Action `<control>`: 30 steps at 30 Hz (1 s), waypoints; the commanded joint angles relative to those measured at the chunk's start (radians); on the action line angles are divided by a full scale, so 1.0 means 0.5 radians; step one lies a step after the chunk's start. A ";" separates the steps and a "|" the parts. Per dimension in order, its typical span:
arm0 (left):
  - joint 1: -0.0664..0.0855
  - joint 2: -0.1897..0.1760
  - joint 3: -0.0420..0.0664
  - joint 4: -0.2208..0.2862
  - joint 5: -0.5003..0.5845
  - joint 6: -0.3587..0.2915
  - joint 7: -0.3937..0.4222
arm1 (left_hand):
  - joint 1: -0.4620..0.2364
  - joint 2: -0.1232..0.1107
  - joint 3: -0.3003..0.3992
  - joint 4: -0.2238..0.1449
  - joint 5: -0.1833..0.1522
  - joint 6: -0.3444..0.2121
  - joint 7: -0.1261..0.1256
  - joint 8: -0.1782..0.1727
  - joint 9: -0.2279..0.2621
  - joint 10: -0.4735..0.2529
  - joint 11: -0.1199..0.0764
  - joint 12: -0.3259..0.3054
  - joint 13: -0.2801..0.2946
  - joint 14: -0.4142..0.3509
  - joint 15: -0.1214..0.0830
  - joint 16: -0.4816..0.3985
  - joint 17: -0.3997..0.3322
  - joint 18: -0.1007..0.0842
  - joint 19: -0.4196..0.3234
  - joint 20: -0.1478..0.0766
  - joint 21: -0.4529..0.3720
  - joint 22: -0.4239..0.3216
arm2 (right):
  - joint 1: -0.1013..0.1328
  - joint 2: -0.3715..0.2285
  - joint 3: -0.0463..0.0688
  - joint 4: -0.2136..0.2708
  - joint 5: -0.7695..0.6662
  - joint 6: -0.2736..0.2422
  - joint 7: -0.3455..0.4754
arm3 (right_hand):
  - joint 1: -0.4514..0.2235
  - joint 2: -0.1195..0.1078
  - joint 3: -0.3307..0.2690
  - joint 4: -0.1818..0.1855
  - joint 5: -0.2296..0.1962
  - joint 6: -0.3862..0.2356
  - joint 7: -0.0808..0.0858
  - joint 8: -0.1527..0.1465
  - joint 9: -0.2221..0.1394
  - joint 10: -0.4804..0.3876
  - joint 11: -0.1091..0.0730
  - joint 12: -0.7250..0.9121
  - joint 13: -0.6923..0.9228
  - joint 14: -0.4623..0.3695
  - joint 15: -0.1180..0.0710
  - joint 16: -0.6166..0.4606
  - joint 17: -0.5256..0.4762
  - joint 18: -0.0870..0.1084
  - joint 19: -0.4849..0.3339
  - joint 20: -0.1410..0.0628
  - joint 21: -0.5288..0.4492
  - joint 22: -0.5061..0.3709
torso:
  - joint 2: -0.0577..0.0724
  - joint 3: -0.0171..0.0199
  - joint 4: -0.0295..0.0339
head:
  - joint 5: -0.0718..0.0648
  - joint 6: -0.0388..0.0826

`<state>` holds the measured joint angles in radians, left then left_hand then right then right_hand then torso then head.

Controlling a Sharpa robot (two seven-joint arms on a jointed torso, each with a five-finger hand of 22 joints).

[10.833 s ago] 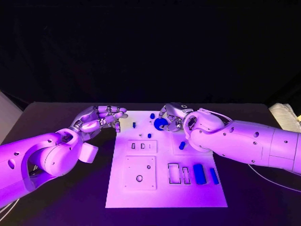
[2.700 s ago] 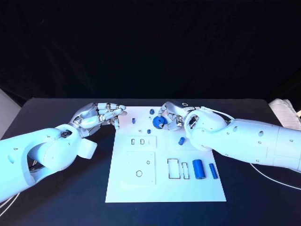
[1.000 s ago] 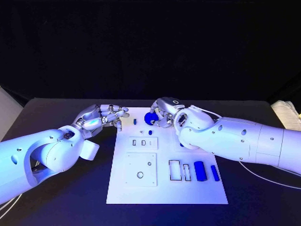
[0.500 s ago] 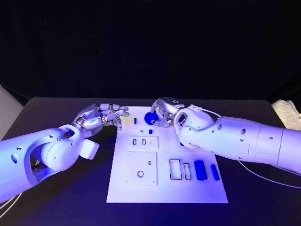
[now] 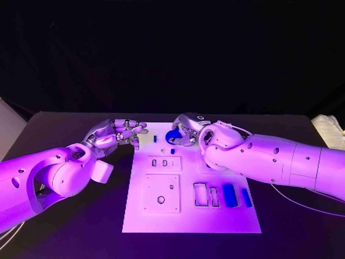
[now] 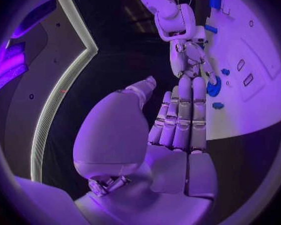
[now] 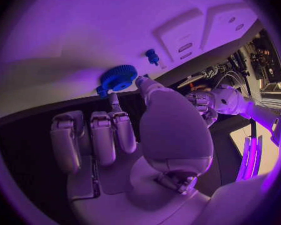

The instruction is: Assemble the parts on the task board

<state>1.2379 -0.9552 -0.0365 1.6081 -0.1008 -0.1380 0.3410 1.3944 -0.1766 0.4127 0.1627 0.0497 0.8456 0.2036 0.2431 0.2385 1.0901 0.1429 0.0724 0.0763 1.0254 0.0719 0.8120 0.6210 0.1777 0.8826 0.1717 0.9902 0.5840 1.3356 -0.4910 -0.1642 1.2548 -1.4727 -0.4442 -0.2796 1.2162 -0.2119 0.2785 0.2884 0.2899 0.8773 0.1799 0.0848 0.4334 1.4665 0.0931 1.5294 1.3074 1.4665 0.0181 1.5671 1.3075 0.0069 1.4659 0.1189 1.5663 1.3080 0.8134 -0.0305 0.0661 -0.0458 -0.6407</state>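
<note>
The white task board (image 5: pixel 190 218) lies in the middle of the black table. My right hand (image 5: pixel 190 129) is over the board's far end and pinches a blue gear (image 5: pixel 173 136) between thumb and a fingertip; in the right wrist view the gear (image 7: pixel 118 77) sits just above the board (image 7: pixel 103 30). A small blue peg (image 7: pixel 153 56) stands close by, seen too in the head view (image 5: pixel 172 151). My left hand (image 5: pixel 118 133) hovers at the board's far left corner, holding nothing, fingers (image 6: pixel 181 115) stretched side by side. Two blue bars (image 5: pixel 229 195) lie at the board's right side.
Beside the bars are two narrow rectangular slots (image 5: pixel 200 194). Two raised white plates (image 5: pixel 163 163) with small holes sit on the board's left half. A thin blue pin (image 5: pixel 154 138) stands near my left hand. A white cable (image 5: pixel 297 204) trails across the table at right.
Since 2.7 s ago my right hand has carried the gear a little to the left along the board's far end. Over the last second both hands have barely moved.
</note>
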 commanded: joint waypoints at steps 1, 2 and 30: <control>0.003 0.001 0.001 0.006 -0.006 0.022 0.005 | -0.015 0.006 0.000 0.004 -0.001 -0.006 0.006 -0.011 0.002 -0.014 0.003 -0.002 -0.002 0.012 0.004 -0.013 -0.003 0.013 -0.010 -0.002 0.013 0.001 | -0.001 -0.001 -0.001 0.004 0.053 0.084 0.052 | -0.038 0.021 -0.036 0.004 0.007 0.006 0.001 -0.009 0.002 0.120 0.009 -0.005 0.445 0.209 0.010 0.007 0.527 -0.014 0.210 0.013 0.009 0.526 | 0.000 -0.0003 -0.002 | 0.001 -0.004; 0.003 0.001 0.001 0.006 -0.006 0.022 0.005 | -0.015 0.006 0.000 0.004 -0.001 -0.006 0.006 -0.011 0.002 -0.014 0.003 -0.002 -0.002 0.012 0.004 -0.013 -0.003 0.013 -0.010 -0.002 0.013 0.001 | -0.001 -0.003 -0.001 0.006 0.057 0.091 0.055 | -0.039 0.024 -0.038 0.003 0.009 0.010 0.000 -0.007 0.002 0.121 0.008 -0.005 0.446 0.209 0.010 0.007 0.527 -0.014 0.210 0.013 0.009 0.526 | -0.001 -0.0002 -0.002 | 0.001 -0.005; 0.002 0.022 -0.001 -0.036 -0.007 0.022 0.002 | -0.016 0.008 -0.004 0.004 -0.001 -0.008 0.009 -0.013 0.003 -0.017 0.005 -0.003 -0.003 0.013 0.005 -0.013 -0.004 0.013 -0.010 -0.001 0.015 0.001 | 0.021 -0.191 0.008 0.194 0.269 -0.483 0.373 | 0.112 0.008 0.027 -0.085 0.067 -0.122 0.028 -0.047 -0.031 0.081 0.029 -0.043 0.413 0.209 0.026 0.007 0.527 -0.014 0.210 0.022 0.009 0.526 | -0.028 0.0179 -0.022 | 0.005 0.028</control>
<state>1.2379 -0.9474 -0.0370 1.5902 -0.1011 -0.1385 0.3380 1.3944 -0.1766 0.4126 0.1627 0.0497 0.8456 0.2036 0.2431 0.2392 1.0863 0.1467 0.0725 0.0763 1.0254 0.0719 0.8120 0.6203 0.1777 0.8827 0.1717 0.9942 0.5840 1.3441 -0.5777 -0.1612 1.3438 -1.3744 -0.6402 -0.1393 1.2655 -0.2075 0.2964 0.2459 0.3197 0.8210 0.1934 0.0643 0.4185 1.4665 0.1039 1.5128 1.3080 1.4648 0.0270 1.5671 1.3073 0.0068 1.4680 0.1239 1.5663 1.3076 0.8035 -0.0237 0.0571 -0.0416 -0.6262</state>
